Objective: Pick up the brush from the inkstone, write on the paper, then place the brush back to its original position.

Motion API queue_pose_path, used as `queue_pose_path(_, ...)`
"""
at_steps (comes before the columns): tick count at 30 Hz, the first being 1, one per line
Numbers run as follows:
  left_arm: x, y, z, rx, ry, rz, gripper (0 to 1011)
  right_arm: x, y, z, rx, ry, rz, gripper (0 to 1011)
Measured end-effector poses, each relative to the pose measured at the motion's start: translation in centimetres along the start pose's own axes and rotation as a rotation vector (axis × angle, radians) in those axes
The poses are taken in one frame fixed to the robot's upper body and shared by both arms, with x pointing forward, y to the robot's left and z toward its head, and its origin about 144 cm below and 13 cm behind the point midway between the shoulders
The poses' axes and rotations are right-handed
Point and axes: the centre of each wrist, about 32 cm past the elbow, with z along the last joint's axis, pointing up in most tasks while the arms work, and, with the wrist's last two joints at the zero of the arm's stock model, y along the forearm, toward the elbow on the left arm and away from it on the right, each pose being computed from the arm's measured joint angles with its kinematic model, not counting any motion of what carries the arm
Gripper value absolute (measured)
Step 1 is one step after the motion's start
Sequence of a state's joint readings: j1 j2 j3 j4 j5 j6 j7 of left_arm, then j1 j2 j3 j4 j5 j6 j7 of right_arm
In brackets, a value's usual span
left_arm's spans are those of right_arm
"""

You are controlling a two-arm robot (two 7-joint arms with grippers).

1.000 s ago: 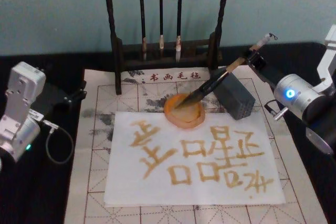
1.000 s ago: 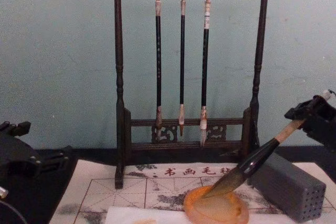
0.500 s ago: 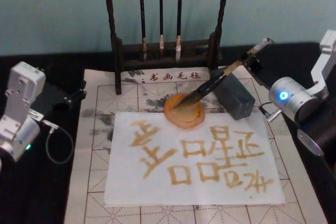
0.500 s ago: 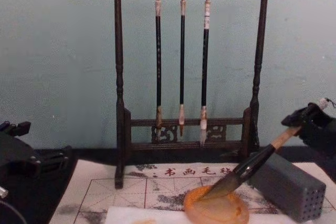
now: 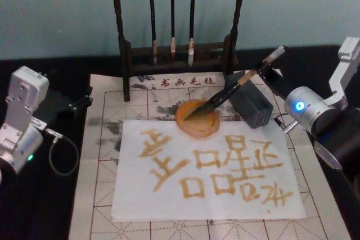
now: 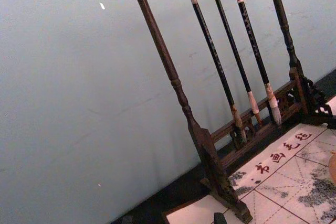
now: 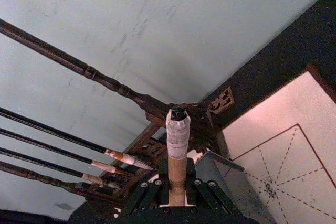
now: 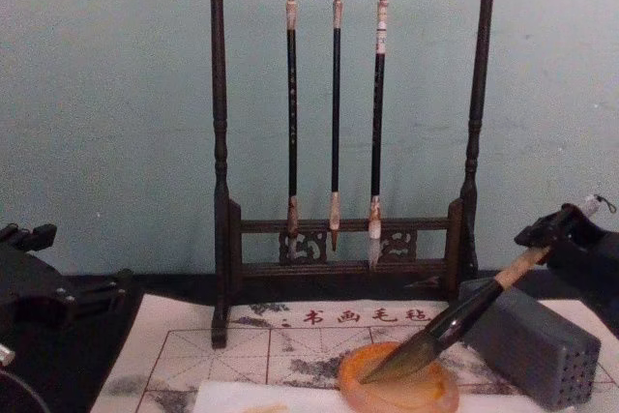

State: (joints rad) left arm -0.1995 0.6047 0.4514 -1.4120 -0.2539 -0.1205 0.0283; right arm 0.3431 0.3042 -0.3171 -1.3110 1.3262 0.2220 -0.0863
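Head view shows the right pincer (image 5: 269, 69) closed around the upper handle of the brush (image 5: 233, 88), at the right rear of the counter (image 5: 45, 212). The brush leans, with its dark bristles in the inkstone (image 5: 205, 130) and its handle passing over the grey block (image 5: 251, 107). The inkstone sits at the rear edge of the paper (image 5: 169, 195). The left pincer (image 5: 83, 100) is parked at the left; it is wide open.
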Motion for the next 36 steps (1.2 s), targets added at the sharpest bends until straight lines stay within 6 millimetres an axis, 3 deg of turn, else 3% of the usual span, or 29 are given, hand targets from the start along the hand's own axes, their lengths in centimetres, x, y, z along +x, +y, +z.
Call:
queue_pose_path(25,0.0,0.0,0.0,0.0,0.0,0.0,1001,0.04,0.1,-0.19,0.001,-0.006,-0.012,197)
queue_pose_path(36,0.0,0.0,0.0,0.0,0.0,0.0,1001,0.03,0.09,-0.2,0.0,-0.005,-0.01,492)
